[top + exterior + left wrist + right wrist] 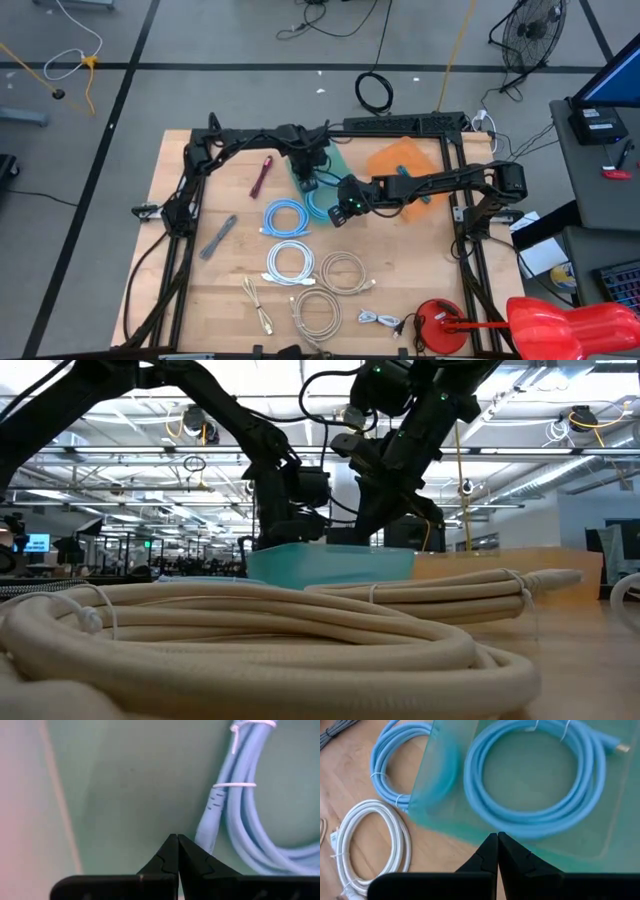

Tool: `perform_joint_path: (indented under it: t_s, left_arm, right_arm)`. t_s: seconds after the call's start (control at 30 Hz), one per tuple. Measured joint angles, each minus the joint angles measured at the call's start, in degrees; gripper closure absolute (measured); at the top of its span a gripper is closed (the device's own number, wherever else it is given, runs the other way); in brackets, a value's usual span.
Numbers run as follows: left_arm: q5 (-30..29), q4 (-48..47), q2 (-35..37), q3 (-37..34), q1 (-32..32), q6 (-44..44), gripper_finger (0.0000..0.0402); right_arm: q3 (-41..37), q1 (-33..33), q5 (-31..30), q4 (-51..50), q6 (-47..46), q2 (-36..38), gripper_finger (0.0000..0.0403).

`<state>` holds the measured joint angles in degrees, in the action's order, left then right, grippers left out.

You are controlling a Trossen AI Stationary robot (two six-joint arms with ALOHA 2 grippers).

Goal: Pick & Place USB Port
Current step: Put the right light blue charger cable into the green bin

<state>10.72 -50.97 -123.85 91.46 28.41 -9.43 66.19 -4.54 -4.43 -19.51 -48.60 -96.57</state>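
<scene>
your left gripper (177, 851) sits low inside the teal bin (340, 162) with its jaws pressed together on nothing, just beside the coiled light-blue usb cable (535, 780) lying on the bin floor. your right gripper (497, 849) hovers over the bin's near edge, jaws likewise pressed together and empty. outside the bin on the wooden table (180, 300) a second blue cable (285, 218) and a white cable (290, 264) lie, and what looks like an orange bin (400, 158) sits behind the right arm.

Two blue cable coils (285, 218), one teal tray (335, 162), one orange tray (400, 160), two arms
</scene>
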Motion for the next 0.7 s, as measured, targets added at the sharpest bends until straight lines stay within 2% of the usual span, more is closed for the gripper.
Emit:
perform_joint_path:
  t_s: [0.13, 0.33, 0.4, 0.53, 0.7]
  left_arm:
    - [-1.2, 0.3, 0.0, 0.0, -0.5, -0.4, 0.0401]
    - [-0.8, 0.6, 0.0, -0.1, 1.3, -0.3, 0.0401]
    - [-0.9, 0.6, 0.0, -0.1, 1.9, -0.2, 0.0401]
    - [-0.5, 1.1, 0.0, -0.1, 2.6, 0.5, 0.0401]
    - [-0.2, 1.5, 0.0, -0.1, 2.5, 0.4, 0.0401]
  right_arm:
    - [0.0, 0.2, 5.4, -0.2, 1.5, 0.0, 0.0403]
    - [0.0, 4.1, 13.8, -3.1, 4.3, 0.0, 0.0403]
    - [0.0, 5.2, 10.7, -5.1, 4.2, 0.0, 0.0403]
    - [0.0, 5.8, 0.4, -5.5, 3.2, 0.0, 0.0403]
    - [0.0, 4.3, -4.6, -5.3, 3.5, 0.0, 0.0403]
